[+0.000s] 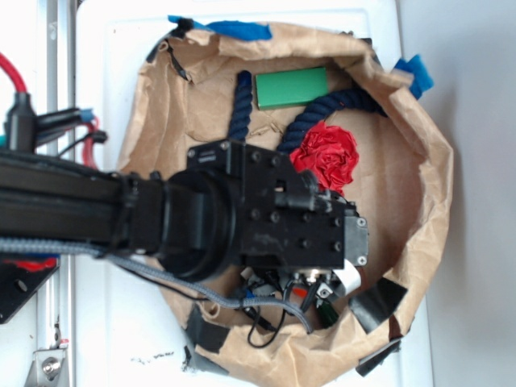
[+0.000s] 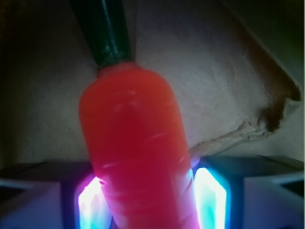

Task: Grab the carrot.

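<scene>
The carrot [image 2: 136, 152] sat between the fingers [image 2: 208, 198] of the gripper [image 2: 150, 200], its green stem pointing away from them. The glowing pads pressed close against both orange flanks, so the fingers looked closed on its body. In the exterior view the arm hid the carrot, low inside the brown paper nest [image 1: 419, 173], below the red paper ball [image 1: 326, 155]. To finish well, I judged the squeeze should hold firm, since glossy tapered plastic could slip forward.
</scene>
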